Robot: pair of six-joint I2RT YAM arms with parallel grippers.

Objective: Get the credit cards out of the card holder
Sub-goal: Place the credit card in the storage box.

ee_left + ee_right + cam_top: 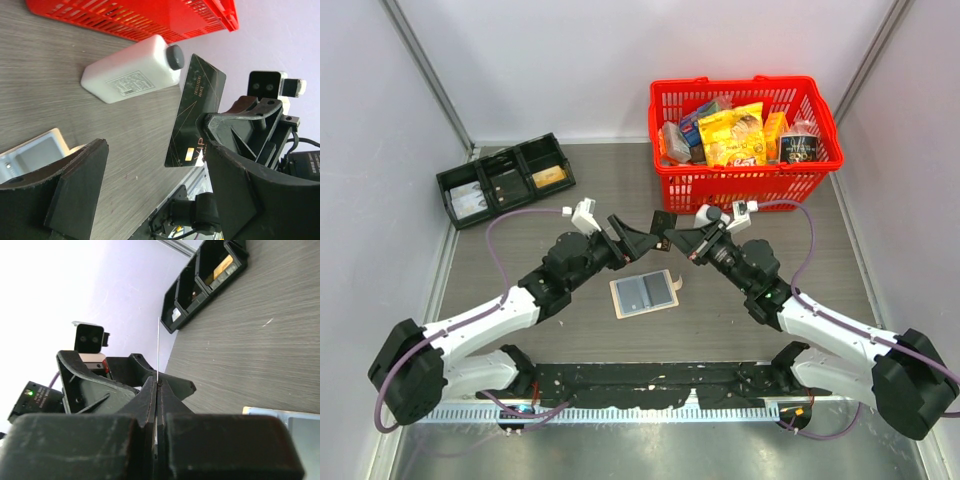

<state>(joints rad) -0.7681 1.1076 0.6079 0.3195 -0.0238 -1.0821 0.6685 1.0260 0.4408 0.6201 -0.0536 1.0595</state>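
Card holder (644, 293) lay flat on the grey table (520, 260), near the middle, just in front of both hands and touched by neither. It was a tan-edged rectangle, open side up, with two blue-grey inner panels side by side and a small tan tab at its right corner. The left wrist view caught only a pale corner of it (35, 155). The right wrist view showed a grey panel with a tan edge (290, 422).

Left hand (638, 240) hovered above the table with its fingers (75, 192) wide apart and nothing clamped between them.

Right hand (678, 240) had its fingers pressed together on a black credit card (195, 115), held clear of the table. The card carried gold lettering and a gold chip. From the right wrist it appeared edge-on, as a thin line (158, 345) rising from the closed jaws. The card stood close to one finger of the left hand; contact could not be judged.

A white bottle (130, 75) with a grey cap lay on its side near the red basket (745, 175), which held snack packs. The black three-compartment tray (505, 180) sat at the far left, with a pale card in one end compartment and a gold one in the other.
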